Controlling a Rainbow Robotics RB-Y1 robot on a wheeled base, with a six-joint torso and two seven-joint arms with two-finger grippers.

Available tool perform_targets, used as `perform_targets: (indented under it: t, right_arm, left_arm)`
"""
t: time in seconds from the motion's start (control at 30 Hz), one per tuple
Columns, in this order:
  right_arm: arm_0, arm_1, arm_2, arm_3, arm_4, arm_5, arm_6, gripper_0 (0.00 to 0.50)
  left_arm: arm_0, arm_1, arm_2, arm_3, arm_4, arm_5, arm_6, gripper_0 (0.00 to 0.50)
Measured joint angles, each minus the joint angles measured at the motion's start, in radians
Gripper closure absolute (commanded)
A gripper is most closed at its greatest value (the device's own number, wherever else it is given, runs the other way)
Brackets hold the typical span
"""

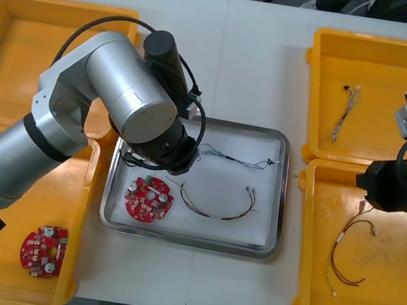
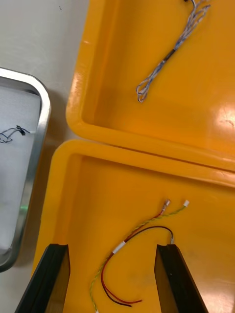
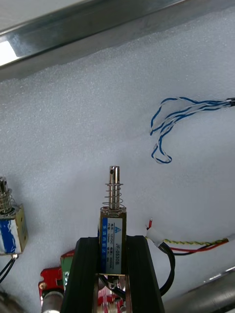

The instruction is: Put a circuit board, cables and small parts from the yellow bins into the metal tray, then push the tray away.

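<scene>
Front: my left arm over shiny metal tray (image 1: 281, 201).
Right wrist: right pincer (image 2: 111, 254) wide open, empty, red-and-yellow cable (image 2: 119, 248) beneath.
Left wrist: left pincer (image 3: 113, 244) clamped on small spring-tipped metal part (image 3: 113, 215), above tray's white lining. I judge it rigid, slick; hold flat body, not spring.

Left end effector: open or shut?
Shut: left end effector clamps a small metal part over the metal tray; right end effector over yellow bin.

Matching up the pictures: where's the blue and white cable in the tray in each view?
Front view: cable across the tray's far half.
Right wrist view: its tip just inside the tray's rim.
Left wrist view: cable beyond the left claw's held part.
Shared landmark: the tray's metal rim.
</scene>
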Motion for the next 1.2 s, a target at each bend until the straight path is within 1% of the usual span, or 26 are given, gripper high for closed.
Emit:
perform_targets:
  t: [0.17,0.27,0.4,0.43,0.47,0.5,0.53,0.57,0.63,0.7,0.83,0.93,1.03,1.2]
  right_arm:
    - [0.054,-0.012,-0.086,0.0,-0.076,0.0,0.0,0.0]
    - [0.084,-0.012,-0.137,0.0,-0.082,0.0,0.0,0.0]
    - [0.116,-0.015,-0.168,0.0,-0.085,0.0,0.0,0.0]
    - [0.122,-0.015,-0.171,0.0,-0.085,0.0,0.0,0.0]
    - [0.127,-0.016,-0.174,0.0,-0.085,0.0,0.0,0.0]
    - [0.133,-0.016,-0.176,0.0,-0.085,0.0,0.0,0.0]
    - [0.138,-0.016,-0.179,0.0,-0.086,0.0,0.0,0.0]
    - [0.142,-0.016,-0.182,0.0,-0.086,0.0,0.0,0.0]
    - [0.151,-0.016,-0.189,0.0,-0.087,0.0,-0.006,0.0]
    - [0.157,-0.016,-0.195,0.0,-0.088,0.0,-0.027,0.0]
    - [0.163,-0.019,-0.196,0.002,-0.09,0.0,-0.11,0.0]
    - [0.165,-0.024,-0.196,0.004,-0.09,0.0,-0.118,0.0]
    - [0.165,-0.032,-0.196,0.009,-0.093,0.0,-0.118,0.0]
    - [0.165,-0.042,-0.196,0.014,-0.101,0.0,-0.118,0.0]
  left_arm:
    - [0.0,0.0,-0.021,0.028,-0.029,-0.033,0.0,0.497]
    - [0.0,0.0,-0.023,0.035,-0.039,-0.034,0.0,0.495]
    - [0.0,-0.001,-0.029,0.051,-0.058,-0.046,0.0,0.49]
    - [0.0,-0.001,-0.031,0.055,-0.06,-0.051,0.0,0.453]
    - [-0.001,-0.001,-0.034,0.059,-0.061,-0.056,0.0,0.357]
    - [-0.001,-0.001,-0.034,0.063,-0.062,-0.06,0.0,0.272]
    - [-0.001,-0.001,-0.034,0.067,-0.062,-0.062,0.0,0.158]
    - [-0.001,-0.001,-0.034,0.069,-0.062,-0.063,0.0,0.12]
    - [-0.001,-0.003,-0.034,0.071,-0.062,-0.063,0.0,0.003]
    - [-0.001,-0.003,-0.034,0.071,-0.062,-0.063,0.0,0.0]
    - [-0.001,-0.004,-0.034,0.071,-0.062,-0.063,0.0,0.0]
    - [-0.003,-0.004,-0.034,0.067,-0.062,-0.052,0.0,0.0]
    - [-0.004,-0.004,-0.031,0.044,-0.062,-0.011,0.0,0.0]
    - [-0.004,-0.005,0.011,-0.035,-0.06,0.098,0.0,0.0]
